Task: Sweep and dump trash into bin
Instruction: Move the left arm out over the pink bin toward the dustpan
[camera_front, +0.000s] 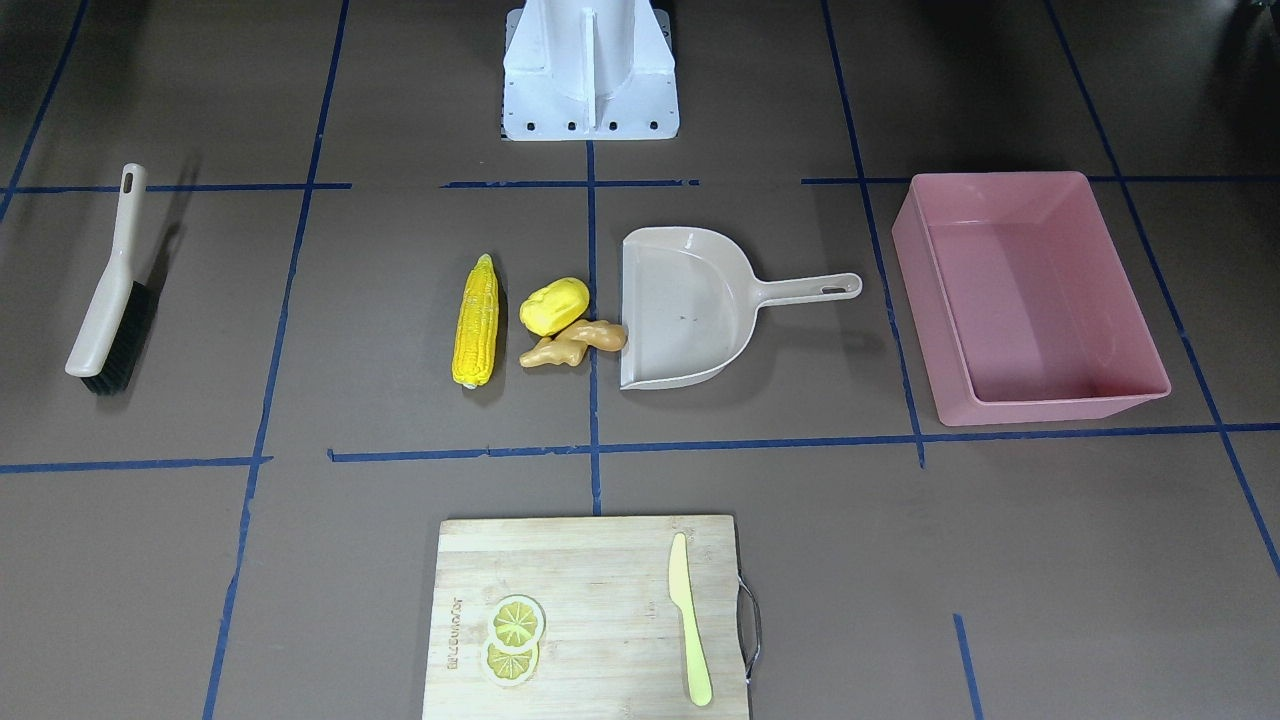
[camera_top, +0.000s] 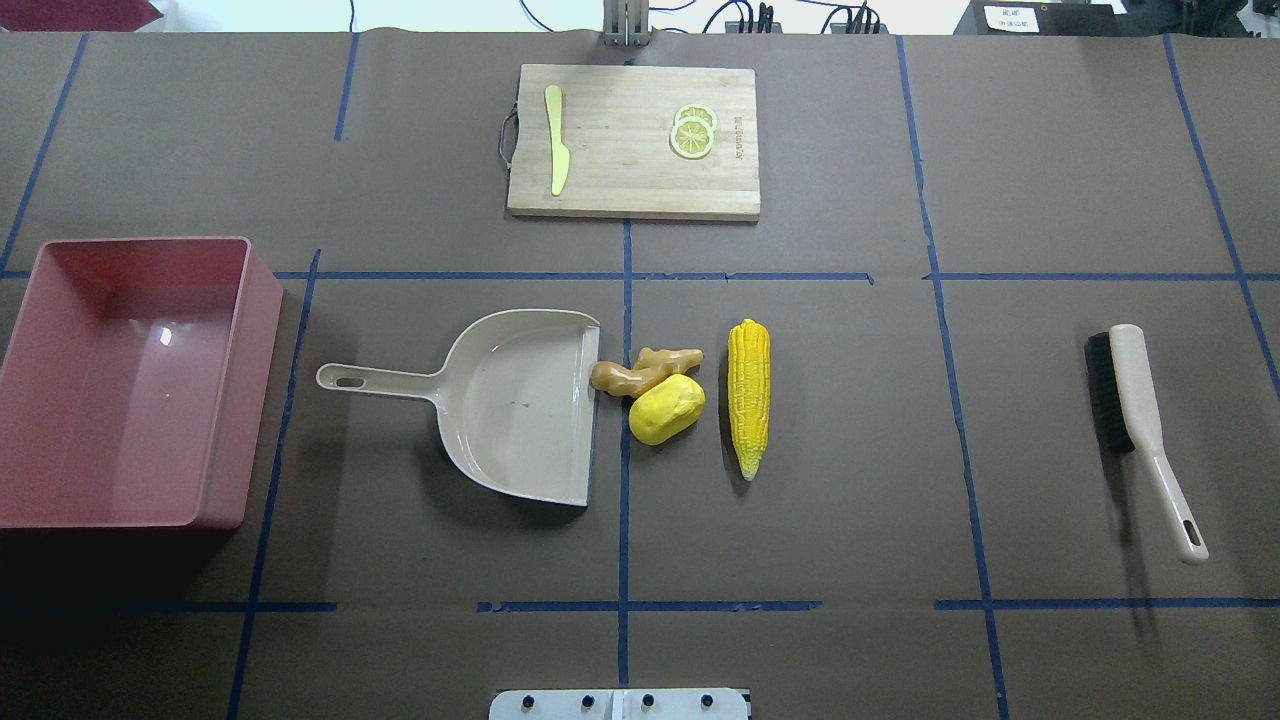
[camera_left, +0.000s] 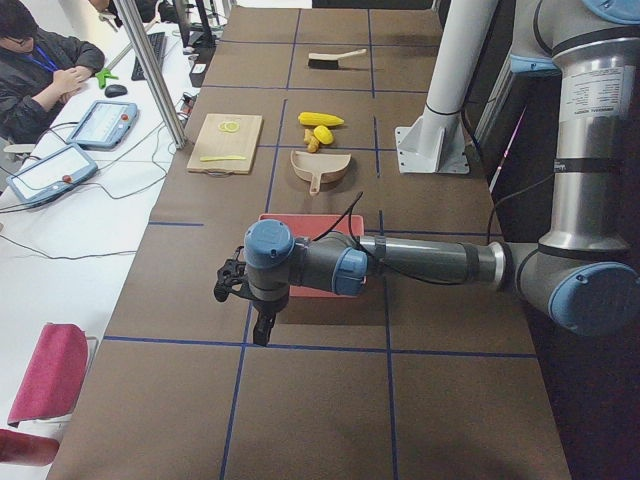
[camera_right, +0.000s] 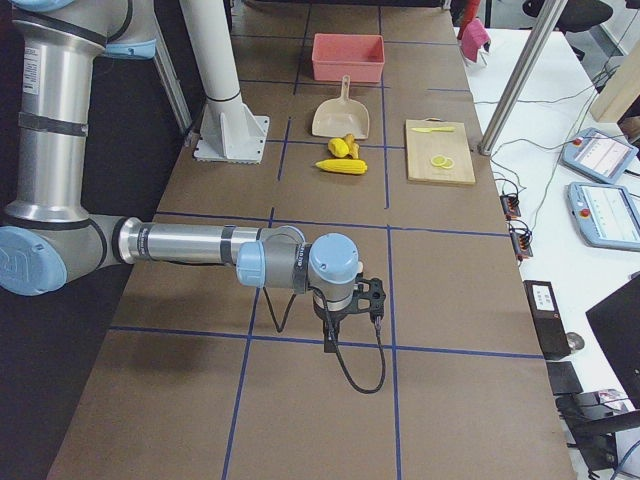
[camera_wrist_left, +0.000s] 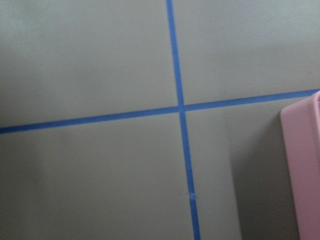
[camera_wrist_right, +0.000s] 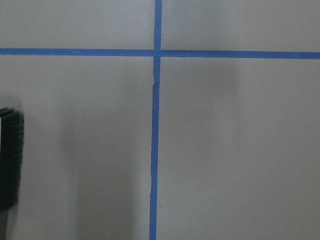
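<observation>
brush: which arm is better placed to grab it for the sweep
Right. The brush lies at the table's right end, and the right wrist view shows its bristles at the frame edge. The left hand hangs by the pink bin at the opposite end.

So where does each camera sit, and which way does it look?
Front-facing: across the table, facing the robot; its base shows.
Overhead: above the table, looking down; base edge only.
Left side: table's end, along it; left arm, left tool.
Right side: opposite end; right arm, right tool.
Left wrist: downward, bin corner; no body.
Right wrist: downward, brush bristles; no body.
Shared: front-facing and overhead both show the dustpan.
</observation>
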